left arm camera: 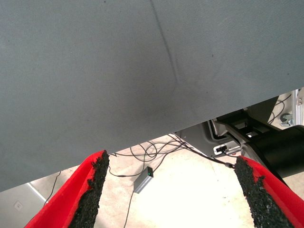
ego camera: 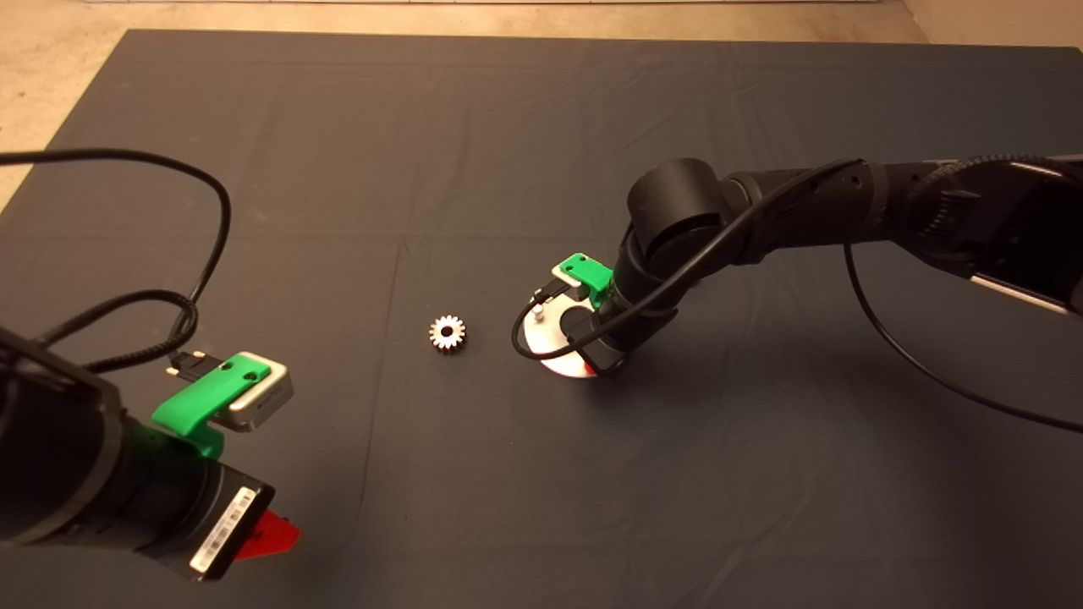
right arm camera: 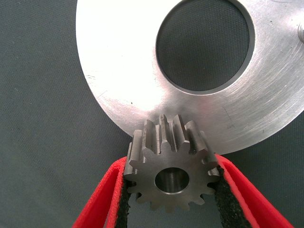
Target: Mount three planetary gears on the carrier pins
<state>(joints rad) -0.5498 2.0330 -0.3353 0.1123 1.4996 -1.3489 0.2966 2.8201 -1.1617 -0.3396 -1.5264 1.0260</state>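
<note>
Head view shows the dark tabletop mat [ego camera: 355, 127] with the right arm reaching to the silver carrier disc [ego camera: 550, 342] near its middle. Its right tool [right arm camera: 170, 190] grips one planetary gear [right arm camera: 168, 168] at the disc's edge. Another gear [ego camera: 447, 332] lies just beside the disc. One pin [ego camera: 538, 310] shows. The left tool [left arm camera: 168, 194] hangs open at the mat's near-left edge.

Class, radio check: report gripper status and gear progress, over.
Right gripper shut on a planetary gear, at the carrier disc edge. Left gripper open, parked lower left. Second gear loose on mat. Nothing blocking.
</note>
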